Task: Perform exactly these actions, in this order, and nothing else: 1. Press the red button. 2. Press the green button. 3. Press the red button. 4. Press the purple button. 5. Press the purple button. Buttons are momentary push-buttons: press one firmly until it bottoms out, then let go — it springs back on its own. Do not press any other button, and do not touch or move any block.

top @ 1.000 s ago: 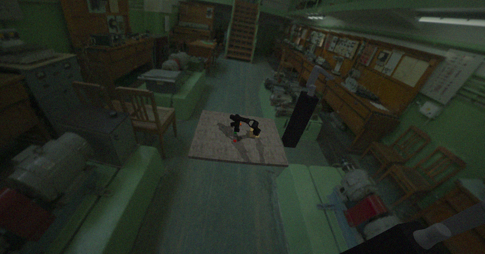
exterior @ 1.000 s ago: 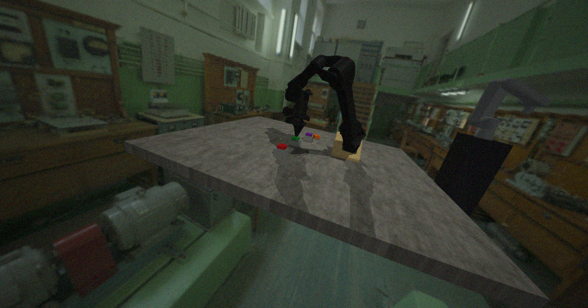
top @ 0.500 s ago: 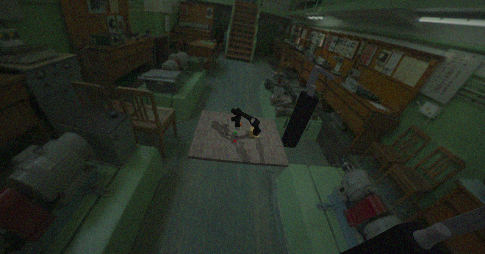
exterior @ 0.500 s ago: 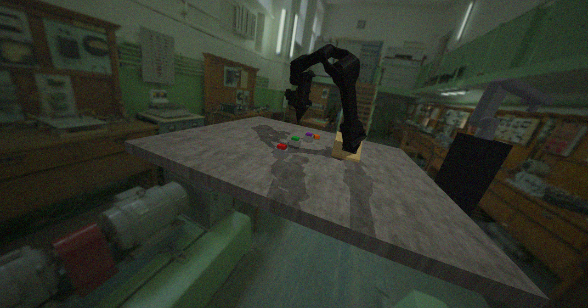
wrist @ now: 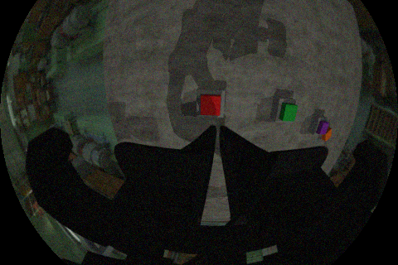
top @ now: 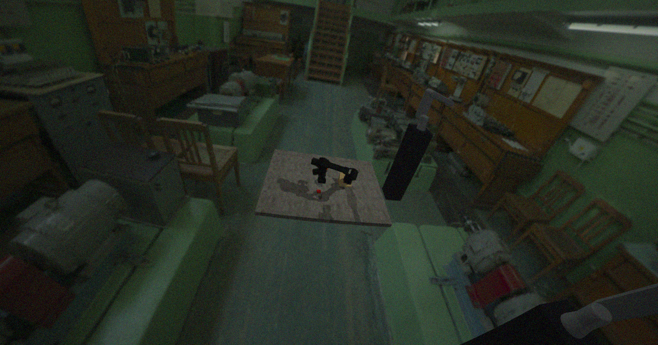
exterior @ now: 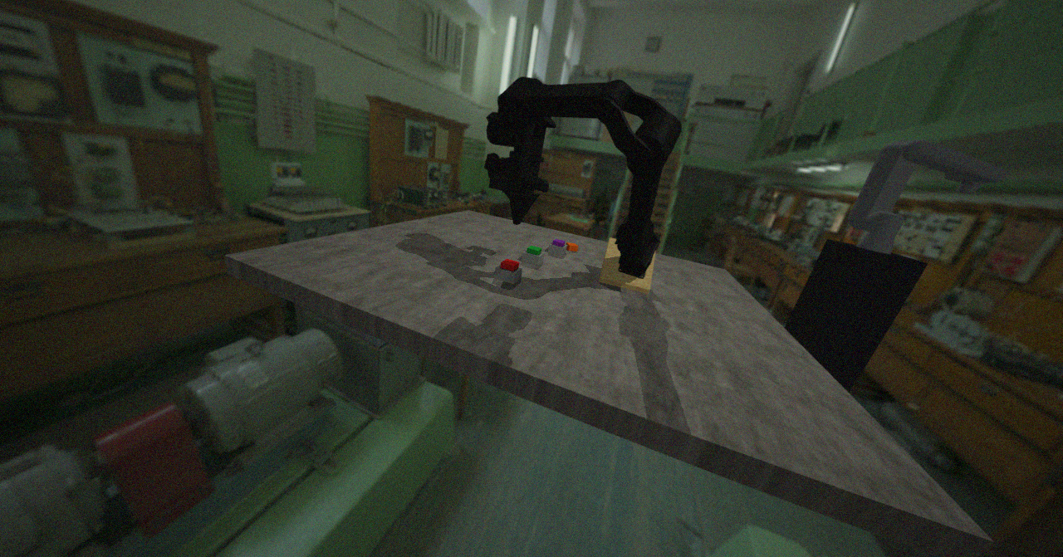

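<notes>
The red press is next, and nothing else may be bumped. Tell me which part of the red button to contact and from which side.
Contact the flat top face of the red button, coming straight down from above. It sits on a small grey base, cap facing up, with the green button well to one side. The shut claw hangs above the table, lined up on the red cap.

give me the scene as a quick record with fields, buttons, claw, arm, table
buttons: red button, green button, purple button, in a row on the table
other: small orange piece right beside the purple button; button or block, cannot tell
claw: claw shut, holding nothing, pointing down
claw position: raised above the table, touching no button; red button sits just ahead of the tips in the wrist view
arm: black arm arched over the row from its tan base
</notes>
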Tool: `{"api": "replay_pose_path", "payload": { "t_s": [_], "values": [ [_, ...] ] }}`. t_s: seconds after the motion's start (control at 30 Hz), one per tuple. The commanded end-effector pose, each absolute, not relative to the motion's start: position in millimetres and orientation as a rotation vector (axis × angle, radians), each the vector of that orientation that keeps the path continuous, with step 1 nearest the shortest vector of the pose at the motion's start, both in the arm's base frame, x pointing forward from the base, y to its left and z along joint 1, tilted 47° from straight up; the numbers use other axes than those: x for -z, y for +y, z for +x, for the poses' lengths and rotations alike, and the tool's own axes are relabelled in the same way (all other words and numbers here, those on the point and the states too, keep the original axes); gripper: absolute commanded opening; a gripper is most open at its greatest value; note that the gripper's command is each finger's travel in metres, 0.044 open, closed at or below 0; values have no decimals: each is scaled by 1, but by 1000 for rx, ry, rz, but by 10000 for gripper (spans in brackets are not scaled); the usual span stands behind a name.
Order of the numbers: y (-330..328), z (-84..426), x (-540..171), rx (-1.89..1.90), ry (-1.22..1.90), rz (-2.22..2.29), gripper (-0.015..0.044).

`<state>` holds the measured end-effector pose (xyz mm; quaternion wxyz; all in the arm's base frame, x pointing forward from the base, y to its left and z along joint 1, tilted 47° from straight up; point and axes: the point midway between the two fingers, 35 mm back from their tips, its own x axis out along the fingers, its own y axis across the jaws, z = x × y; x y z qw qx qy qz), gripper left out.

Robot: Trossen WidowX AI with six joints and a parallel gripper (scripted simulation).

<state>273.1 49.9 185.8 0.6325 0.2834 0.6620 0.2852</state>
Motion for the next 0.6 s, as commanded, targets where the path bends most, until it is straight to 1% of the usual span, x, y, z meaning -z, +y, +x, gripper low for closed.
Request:
{"api": "replay_pose_path", "payload": {
  "t_s": [0.0,0.2,0.57],
  "values": [
    [55,272,-190,-645,1518,666,20],
    [98,270,-152,-658,1512,619,20],
    [106,269,-145,-658,1511,617,20]
  ]
}}
